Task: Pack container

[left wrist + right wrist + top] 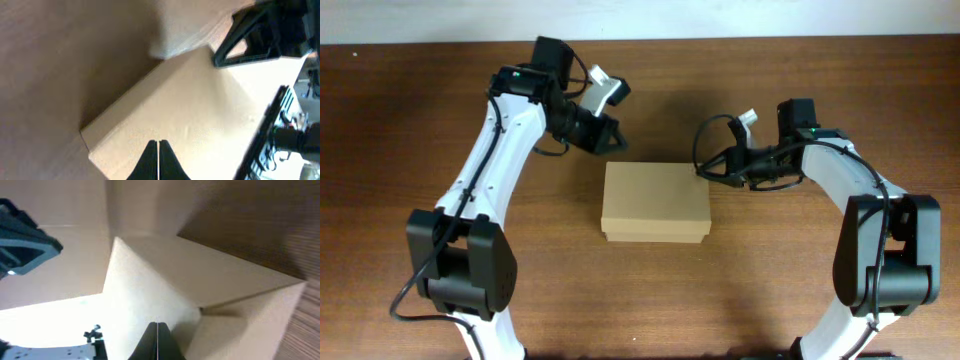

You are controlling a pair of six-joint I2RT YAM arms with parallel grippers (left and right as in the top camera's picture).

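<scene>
Box sits in the middle of the table, lid down. L gripper hangs just off its far-left corner, jaws pinched together, nothing in them. R gripper at the far-right edge, also closed & empty. Contact w/ box: can't tell.

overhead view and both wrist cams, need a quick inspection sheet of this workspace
surface: brown wooden table
job's things: tan container, lid shut, lying flat mid-table
clutter: nothing seen
grippers: left gripper shut, empty, by the container's far left corner; right gripper shut, empty, by its far right corner; contact unclear
cables: black cable loop arching beside the right gripper
surroundings: pale strip beyond the table's far edge
</scene>
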